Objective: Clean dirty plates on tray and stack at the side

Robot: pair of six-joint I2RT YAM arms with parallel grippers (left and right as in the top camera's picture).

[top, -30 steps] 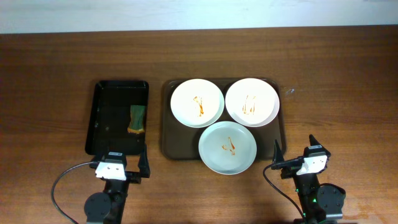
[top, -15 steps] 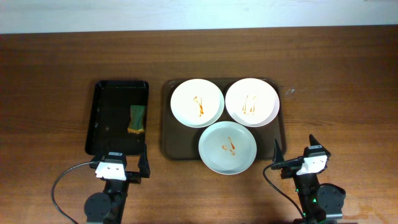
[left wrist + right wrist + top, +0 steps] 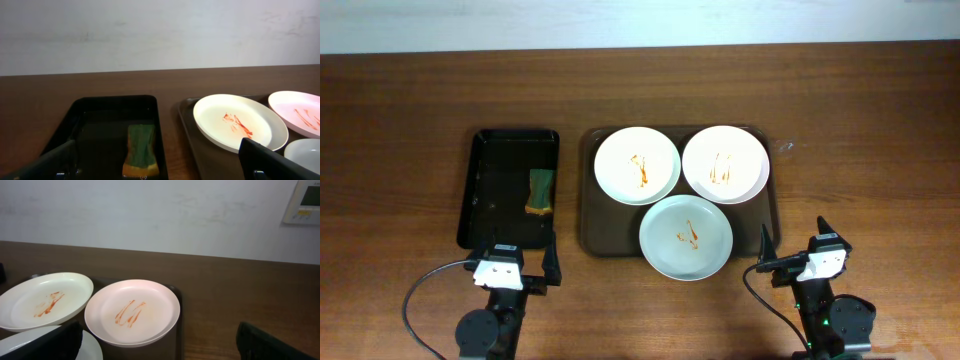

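The left claw (image 3: pixel 156 150) is spread wide, its two dark fingers at the lower corners of its wrist view, holding nothing and well above the bench (image 3: pixel 400 150). Just ahead of it lies a narrow black tray (image 3: pixel 480 190), and in that tray a green sponge (image 3: pixel 539 191) with an orange-brown near end rests flat, nearer the right wall.

The right claw (image 3: pixel 795 240) is also wide apart and empty, near the front right corner of the dark brown tray (image 3: pixel 605 235).

The brown tray sits just right of the black one, and all three plates are on it. A white plate (image 3: pixel 637 165) lies at back left and a second white plate (image 3: pixel 724 165) at back right, close beside each other. The pale grey-green plate (image 3: pixel 686 237) sits in front between them, lapping over the tray's near rim. Each plate carries thin orange-brown streaks at its centre.

A pale wall stands behind the bench, with a small white control panel (image 3: pixel 307 202) mounted on it at the right.
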